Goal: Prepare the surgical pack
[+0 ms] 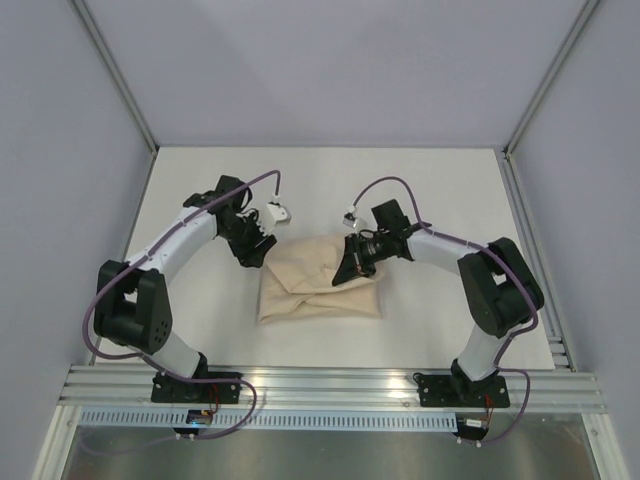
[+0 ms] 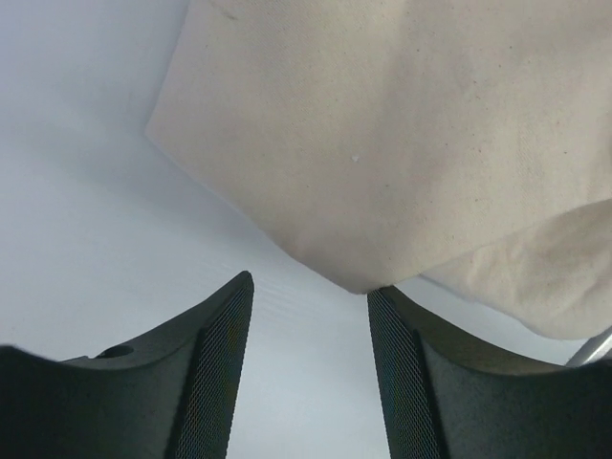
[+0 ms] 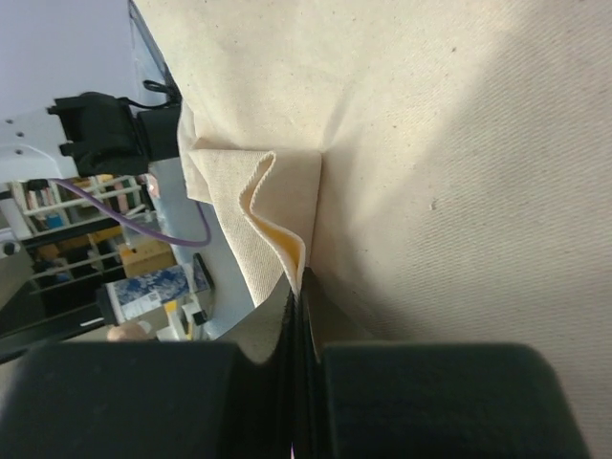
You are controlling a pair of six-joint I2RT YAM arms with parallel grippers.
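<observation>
The surgical pack (image 1: 320, 285) is a beige cloth bundle folded into a rough rectangle in the middle of the table. Its contents are hidden by the cloth. My left gripper (image 1: 258, 250) stands open at the bundle's far left corner. In the left wrist view the cloth (image 2: 382, 124) ends in a corner just ahead of the gripper (image 2: 311, 287), with only bare table between the fingers. My right gripper (image 1: 355, 268) lies over the bundle's right half. In the right wrist view it (image 3: 301, 287) is shut on a raised fold (image 3: 277, 210) of the cloth (image 3: 459, 143).
Grey walls enclose the white table on three sides. An aluminium rail (image 1: 330, 385) runs along the near edge by the arm bases. Each arm's small white wrist camera is mounted on its gripper. A sliver of metal (image 2: 595, 349) shows under the cloth's edge.
</observation>
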